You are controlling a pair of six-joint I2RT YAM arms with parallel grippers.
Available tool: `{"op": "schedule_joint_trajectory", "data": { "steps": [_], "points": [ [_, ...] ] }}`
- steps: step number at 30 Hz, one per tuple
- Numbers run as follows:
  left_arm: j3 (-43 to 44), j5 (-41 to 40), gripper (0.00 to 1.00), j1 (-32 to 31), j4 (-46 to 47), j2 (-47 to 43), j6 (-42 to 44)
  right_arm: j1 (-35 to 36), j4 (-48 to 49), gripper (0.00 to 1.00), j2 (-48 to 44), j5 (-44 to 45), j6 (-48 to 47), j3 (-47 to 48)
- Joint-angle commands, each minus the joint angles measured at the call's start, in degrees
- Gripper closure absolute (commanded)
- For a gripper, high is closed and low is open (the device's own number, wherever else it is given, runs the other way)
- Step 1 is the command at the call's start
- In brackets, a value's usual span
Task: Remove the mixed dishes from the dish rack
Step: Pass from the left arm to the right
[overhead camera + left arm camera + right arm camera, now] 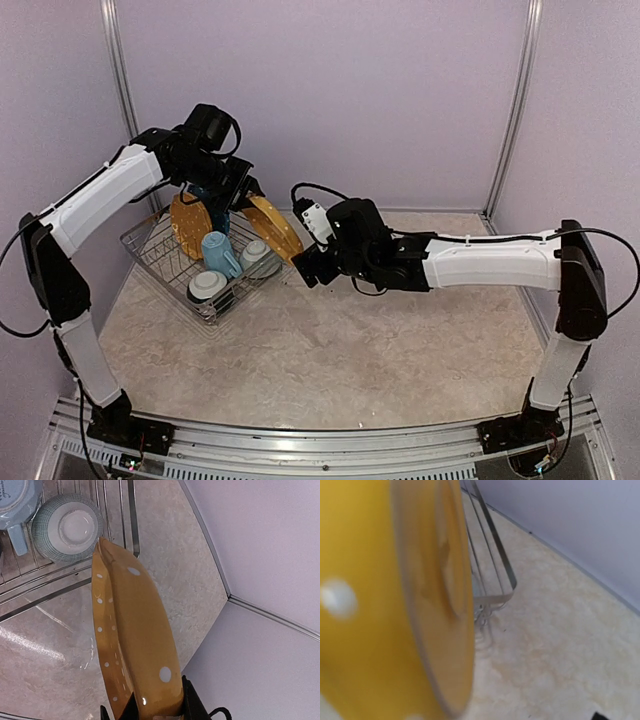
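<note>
Because the left gripper is clamped across the rim of an orange-yellow dotted plate, the plate hangs on edge, its far tip pointing down at the right-hand corner of the dish rack. In the left wrist view that tip sits just above the rack's rim wire, beside a white bowl. The plate therefore appears clear of the dividers and partly out past the rack's right side.

Holding it edge-on looks deliberate: a thin rim is what two fingers can pinch, and an upright plate slides out between the wires. The right gripper waits just off the rack's right side, close against the plate's lower edge. Its camera sees little but blurred yellow, but its jaws are wide apart. It is probably placed there to take the plate or steady it.

Inside the rack stand a second orange-yellow plate, a light blue mug and a second white bowl, none yet unloaded.
</note>
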Motion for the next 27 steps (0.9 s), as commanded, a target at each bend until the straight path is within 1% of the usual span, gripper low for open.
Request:
{"op": "schedule_joint_trajectory", "data": {
  "steps": [1,4,8,12,16,20,21,24,27],
  "points": [
    [-2.9,3.8,1.0,-1.1,11.2,-1.7,-4.0,1.2,5.8,0.08,2.9,4.2,-4.6,2.7],
    [-4.5,4.9,1.0,-1.1,13.1,-2.3,-5.1,1.9,7.9,0.08,4.2,6.9,-5.1,2.8],
    [-5.5,7.0,1.0,-1.1,13.6,-2.2,-6.1,2.1,15.5,0.12,4.1,9.7,-8.2,-0.2],
    [-7.2,9.3,1.0,-1.3,15.4,-2.8,-7.5,2.2,18.9,0.28,5.6,10.1,-12.6,-0.1],
    [-7.3,10.5,1.0,-1.3,15.7,-2.7,-7.5,2.2,18.4,0.31,7.4,10.9,-14.1,1.3],
    [-7.9,10.4,1.0,-1.6,16.0,-2.8,-6.6,2.2,18.6,0.4,8.0,12.3,-14.6,1.0],
    [-8.4,10.8,1.0,-1.8,16.7,-2.9,-6.5,2.2,18.2,0.43,8.2,12.8,-14.7,1.3],
    [-8.8,12.5,1.0,-2.2,18.7,-2.4,-6.2,2.2,17.9,0.57,7.9,13.8,-14.6,1.1],
    [-8.9,12.3,1.0,-2.5,19.3,-1.7,-5.3,2.2,18.3,0.77,7.2,14.5,-14.8,0.7]
  ]
}}
